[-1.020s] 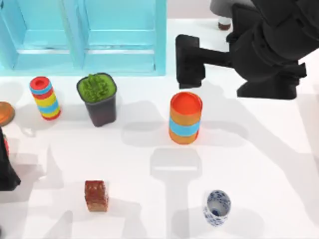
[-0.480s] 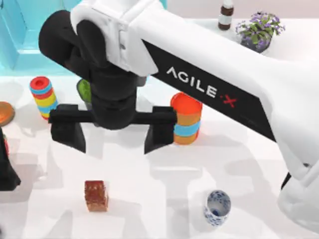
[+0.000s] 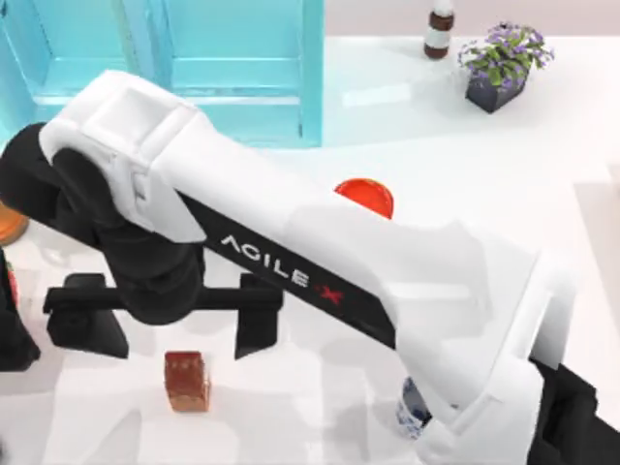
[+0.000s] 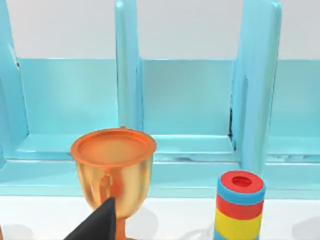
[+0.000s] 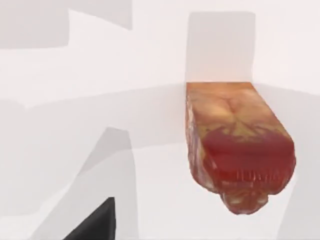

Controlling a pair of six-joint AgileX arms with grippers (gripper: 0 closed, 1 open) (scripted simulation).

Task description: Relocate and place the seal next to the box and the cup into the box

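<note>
The seal (image 3: 187, 381), a small reddish-brown carved block, lies on the white table near the front left. It also appears close up in the right wrist view (image 5: 237, 150). My right gripper (image 3: 172, 325) hovers just behind and above it, open, its two black fingers spread wide to either side. The white cup with the blue pattern (image 3: 411, 411) stands at the front, mostly covered by my right arm. The light blue box (image 3: 232, 77) spans the back left. My left gripper (image 3: 14, 334) stays parked at the left edge.
An orange cylinder (image 3: 364, 194) peeks out behind the right arm. A brown bottle (image 3: 439, 29) and a purple-flowered plant (image 3: 499, 63) stand at the back right. Close to the box are an orange goblet (image 4: 112, 165) and a striped stack (image 4: 239, 205).
My right arm has swung from the back right across the table to the front left. Its open gripper moved down toward the seal, and the arm now covers the plant pot and the striped stack.
</note>
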